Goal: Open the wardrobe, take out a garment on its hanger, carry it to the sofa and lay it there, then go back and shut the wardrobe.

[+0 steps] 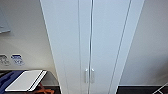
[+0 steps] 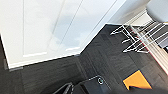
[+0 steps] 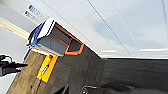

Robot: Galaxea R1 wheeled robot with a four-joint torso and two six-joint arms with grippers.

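Both grippers hang low over the dark grey carpet floor [image 2: 50, 75]. The left gripper [image 2: 79, 88] and the right gripper [image 3: 75, 90] are just dark bits at the edge of their wrist views, so I cannot tell if they are spread or pressed together. Neither one looks like it holds anything. The tall narrow white wardrobe with two plain doors [image 1: 67, 45] stands right in front of the robot, against the pale wall. Its long way runs straight up and down, and its flat front faces the robot. Both doors are shut, so what is inside is hidden. The two small white handles [image 1: 89, 75] sit side by side at the middle seam, low in the head view, and each one stands upright like the doors. I think the robot is lined up with the seam so that either arm could get to a handle. The handles sit at the seam, so each door should swing out from the middle. A white and blue box-like thing with an orange rim [image 3: 55, 37] sits on the floor beside the wardrobe, and a white wire rack [image 2: 140, 37] stands on the other side.
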